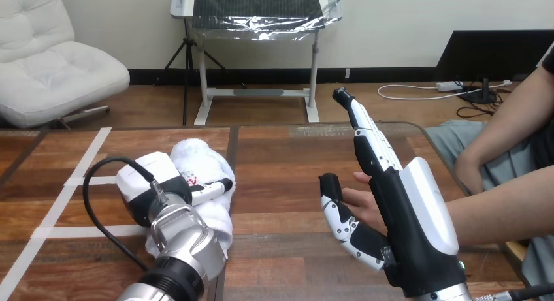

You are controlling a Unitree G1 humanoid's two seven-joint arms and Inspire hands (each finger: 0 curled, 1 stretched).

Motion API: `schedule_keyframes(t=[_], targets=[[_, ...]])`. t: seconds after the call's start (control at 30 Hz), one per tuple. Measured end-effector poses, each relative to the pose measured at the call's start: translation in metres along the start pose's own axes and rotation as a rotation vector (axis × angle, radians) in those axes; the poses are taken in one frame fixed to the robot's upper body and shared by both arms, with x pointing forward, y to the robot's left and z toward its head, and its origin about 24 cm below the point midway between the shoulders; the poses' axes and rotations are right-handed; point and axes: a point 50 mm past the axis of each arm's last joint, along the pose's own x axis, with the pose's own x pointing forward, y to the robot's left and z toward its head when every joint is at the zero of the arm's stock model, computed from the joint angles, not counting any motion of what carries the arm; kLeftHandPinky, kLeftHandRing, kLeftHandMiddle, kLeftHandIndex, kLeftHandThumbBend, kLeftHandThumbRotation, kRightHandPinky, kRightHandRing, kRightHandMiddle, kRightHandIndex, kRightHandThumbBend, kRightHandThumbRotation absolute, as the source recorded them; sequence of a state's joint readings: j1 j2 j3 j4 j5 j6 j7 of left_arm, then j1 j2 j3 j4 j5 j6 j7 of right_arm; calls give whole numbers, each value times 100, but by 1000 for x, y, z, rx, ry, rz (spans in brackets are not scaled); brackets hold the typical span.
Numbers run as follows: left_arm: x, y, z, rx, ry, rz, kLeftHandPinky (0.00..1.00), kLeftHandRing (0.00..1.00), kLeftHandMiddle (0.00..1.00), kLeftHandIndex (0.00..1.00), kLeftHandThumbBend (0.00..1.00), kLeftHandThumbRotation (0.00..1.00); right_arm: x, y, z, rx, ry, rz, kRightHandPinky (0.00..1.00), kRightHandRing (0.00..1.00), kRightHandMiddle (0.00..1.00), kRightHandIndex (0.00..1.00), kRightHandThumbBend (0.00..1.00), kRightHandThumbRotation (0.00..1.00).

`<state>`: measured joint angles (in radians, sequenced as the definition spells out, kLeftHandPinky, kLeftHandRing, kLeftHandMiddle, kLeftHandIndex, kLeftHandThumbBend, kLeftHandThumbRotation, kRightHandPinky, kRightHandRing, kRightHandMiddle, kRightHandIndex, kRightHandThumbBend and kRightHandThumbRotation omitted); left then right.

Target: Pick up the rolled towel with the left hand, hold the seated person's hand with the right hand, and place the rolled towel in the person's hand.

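On the wooden table [287, 157], the left hand [151, 183] rests on top of the rolled towel [204, 158], a white bundle lying left of the middle, near strips of white tape [85, 158]. To the right, the right hand [398, 209] stands edge-up with its fingers [366, 134] straight and pointing away, its thumb [336, 213] spread to the left. The person's hand [361, 200] reaches in from the right and lies between that thumb and the fingers, partly hidden behind the palm.

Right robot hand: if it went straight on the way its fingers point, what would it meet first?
Probably nothing: the right robot hand points its straight fingers away over the table, with nothing in line. The person's hand sits beside its palm, not ahead, though depth is hard to judge.
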<state>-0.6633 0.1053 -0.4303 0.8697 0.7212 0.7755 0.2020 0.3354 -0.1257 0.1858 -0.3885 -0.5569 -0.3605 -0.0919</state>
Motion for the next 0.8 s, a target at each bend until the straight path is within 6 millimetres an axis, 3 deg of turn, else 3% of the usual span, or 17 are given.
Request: schedule_keyframes(t=[0.27,0.8], targets=[[1,2,2,-2,-13,7,15,20,29,57,70,1,0,0,0,0,0,0,100,100,100,100,0,0],[0,3,7,-15,-47,39,15,19,28,56,71,2,0,0,0,-1,2,1,100,100,100,99,0,0]])
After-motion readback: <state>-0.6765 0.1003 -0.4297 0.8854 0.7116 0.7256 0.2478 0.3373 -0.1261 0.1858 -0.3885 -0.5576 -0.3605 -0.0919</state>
